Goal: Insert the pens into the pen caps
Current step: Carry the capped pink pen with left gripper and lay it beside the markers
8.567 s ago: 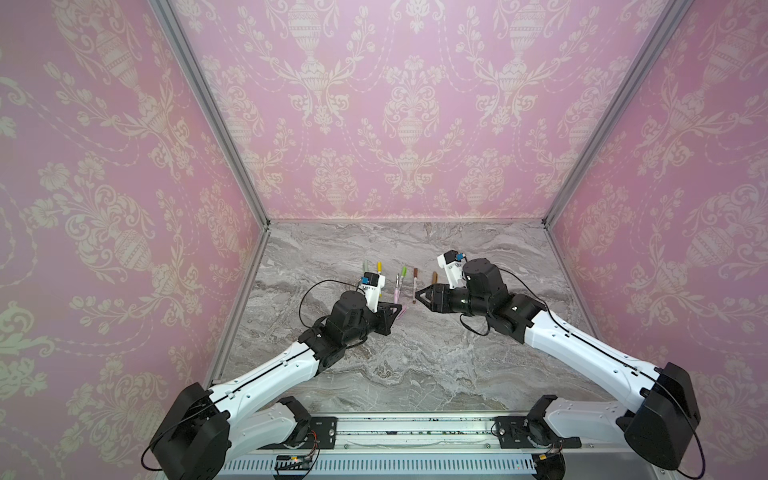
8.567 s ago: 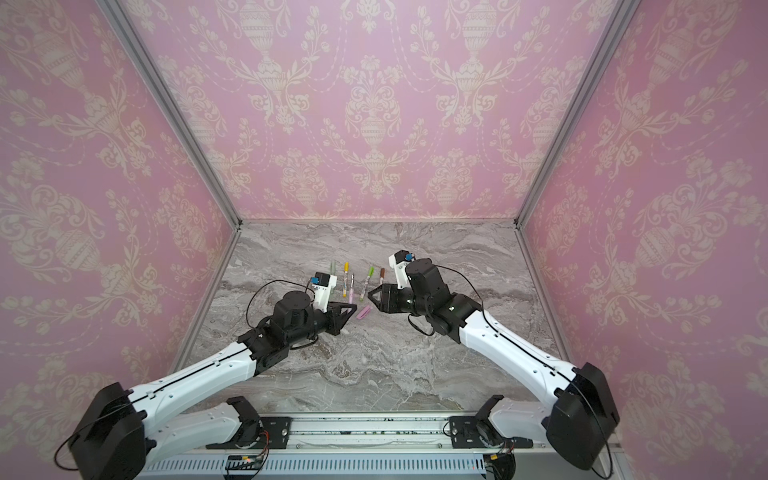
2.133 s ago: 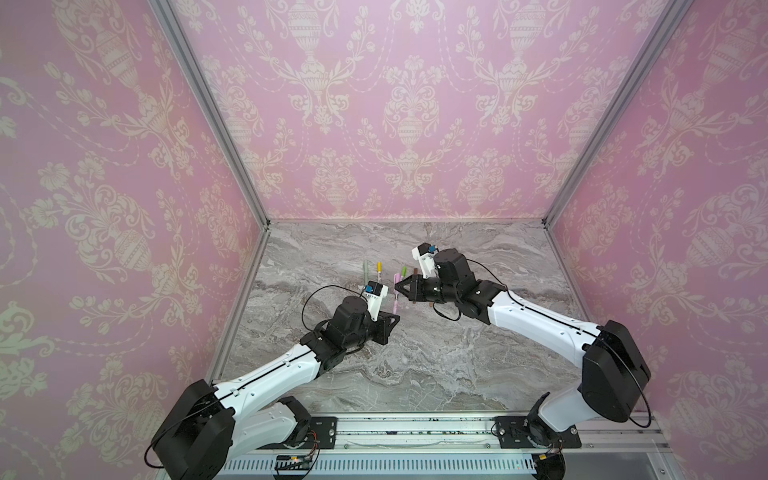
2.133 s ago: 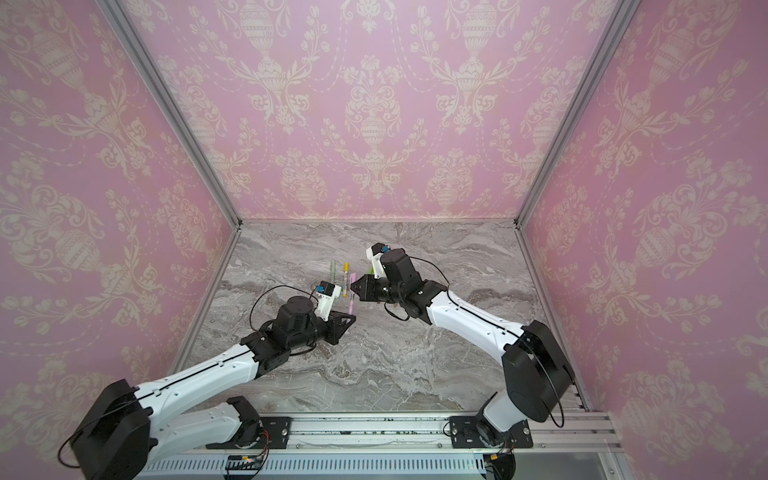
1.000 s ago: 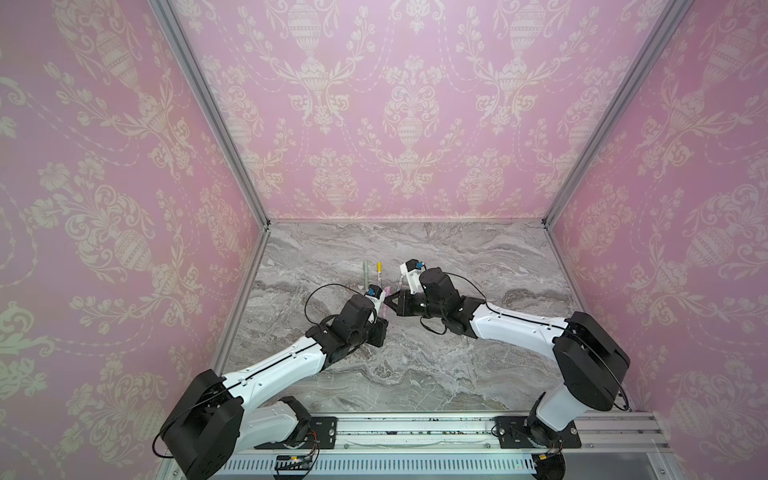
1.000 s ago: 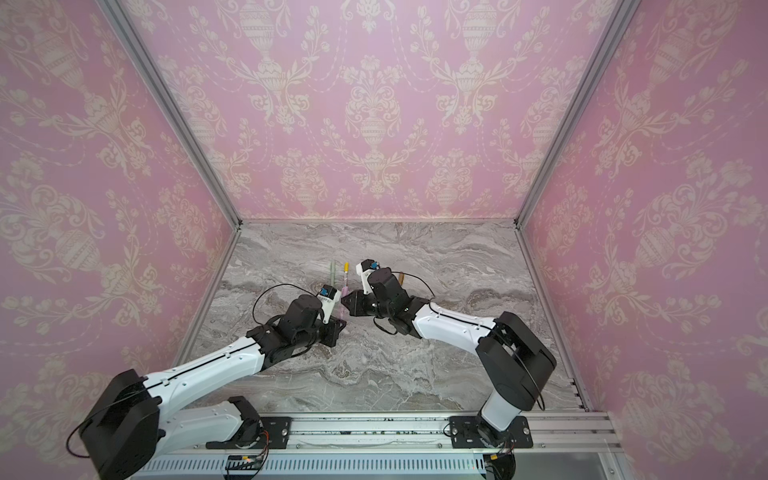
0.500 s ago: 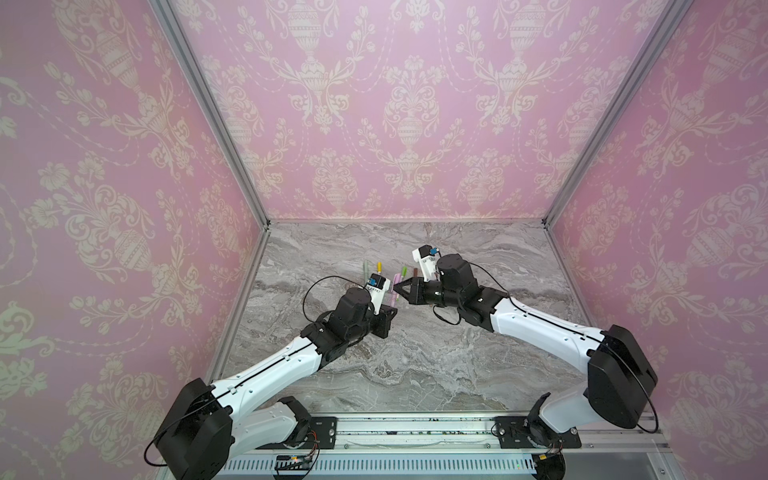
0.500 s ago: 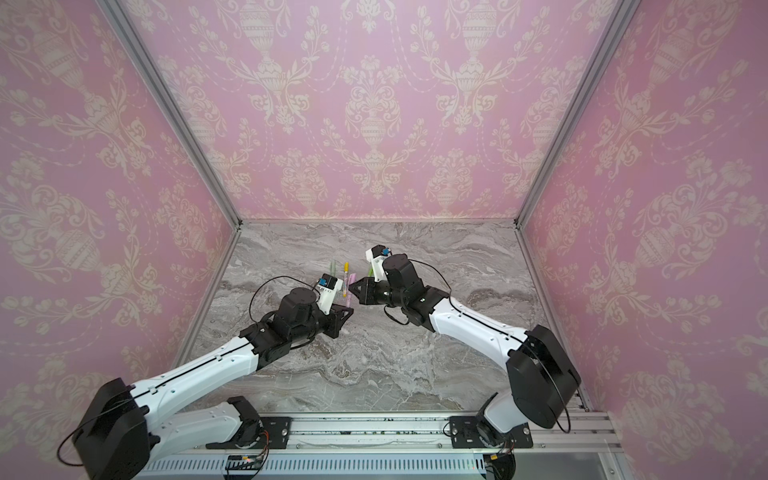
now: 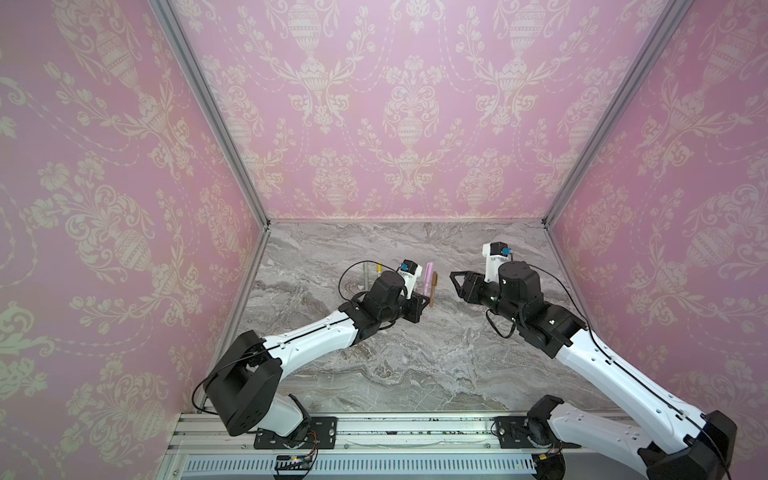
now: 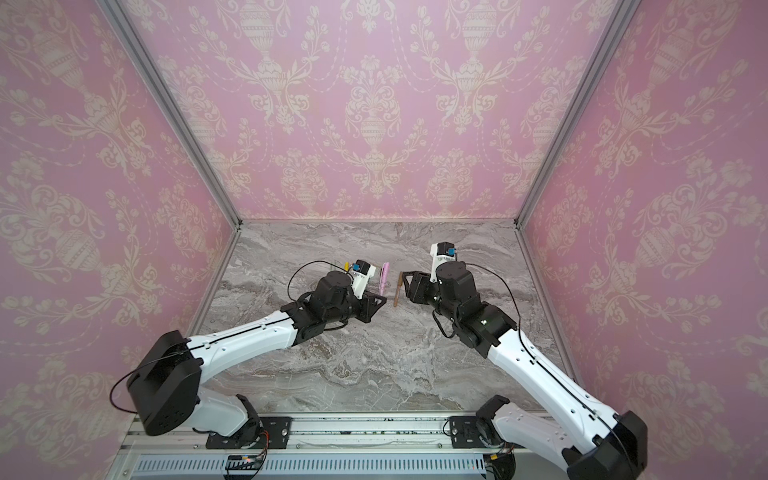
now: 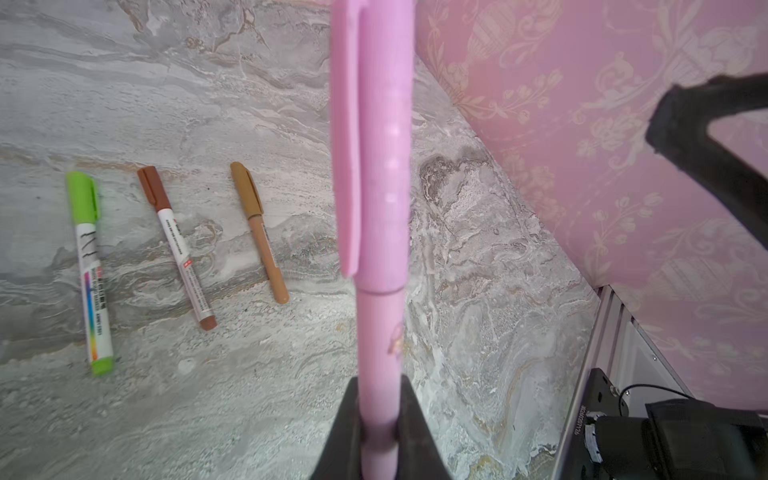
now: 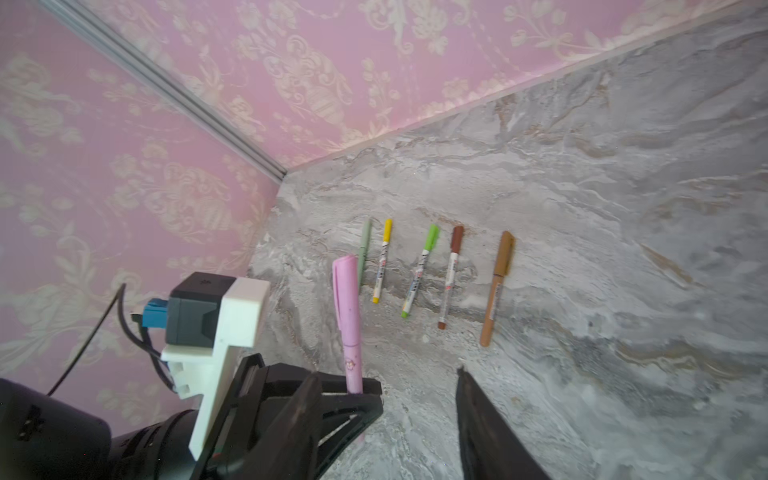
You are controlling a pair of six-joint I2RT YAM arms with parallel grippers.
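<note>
Top views first. Show the right claw drawn back to the right of the pink pen, jaws parted and empty; half a second ago sat already open right at that pen's far end. Keep the left claw clenched on the pen's lower barrel, as before. Hide most of the row behind the left arm, with only the tan pen, the yellow pen and the sage green pen peeping out.

Left wrist next. Looks straight along the pink pen, its pink cap seated with no tip showing, fingers tight on either side. Catches three capped pens lying on the worktop: lime green pen, brown-capped pen, tan pen. Cuts off the cap's far end and all but one dark finger of the right claw.

Right wrist last. Lays out five capped pens in a row, sage green pen to tan pen, with the pink one held just in front. Blurs its own wide-spread fingers. Reads as the sixth capping just finished; probably leaves only setting the pink pen down beside the others.
</note>
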